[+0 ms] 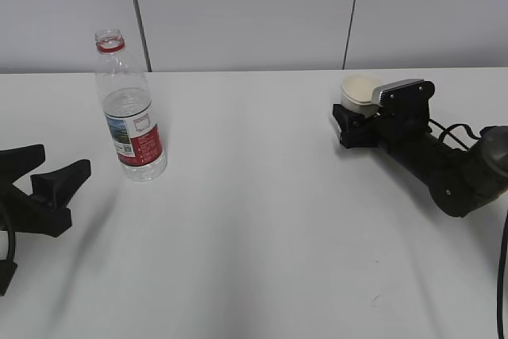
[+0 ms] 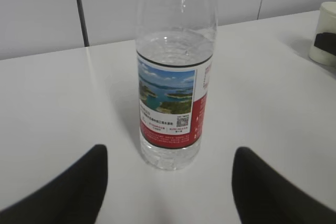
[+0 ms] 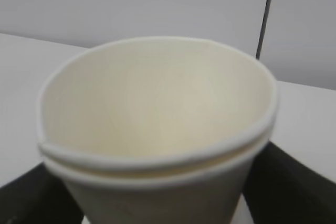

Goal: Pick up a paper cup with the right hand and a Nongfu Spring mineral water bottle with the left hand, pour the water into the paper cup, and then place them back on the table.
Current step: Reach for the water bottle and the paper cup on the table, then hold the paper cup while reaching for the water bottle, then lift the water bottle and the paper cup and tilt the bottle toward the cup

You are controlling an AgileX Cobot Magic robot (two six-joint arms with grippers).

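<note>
A white tabletop (image 1: 254, 220) fills the scene. At nine o'clock, the left tool (image 1: 49, 182) hovers above the table with its two fingers spread wide, holding nothing. Just beyond it, toward ten o'clock, the water bottle (image 1: 129, 113) stands upright, uncapped. At two o'clock, the paper cup (image 1: 359, 94) sits between the right tool (image 1: 355, 123) fingers; whether they grip it, I cannot tell.

1. Behind the table (image 1: 254, 220) you face a pale grey panelled wall (image 1: 246, 13).
2. Two dark vertical seams (image 1: 137, 13) split its panels.
3. Soft, even light leaves faint shadows.
</note>
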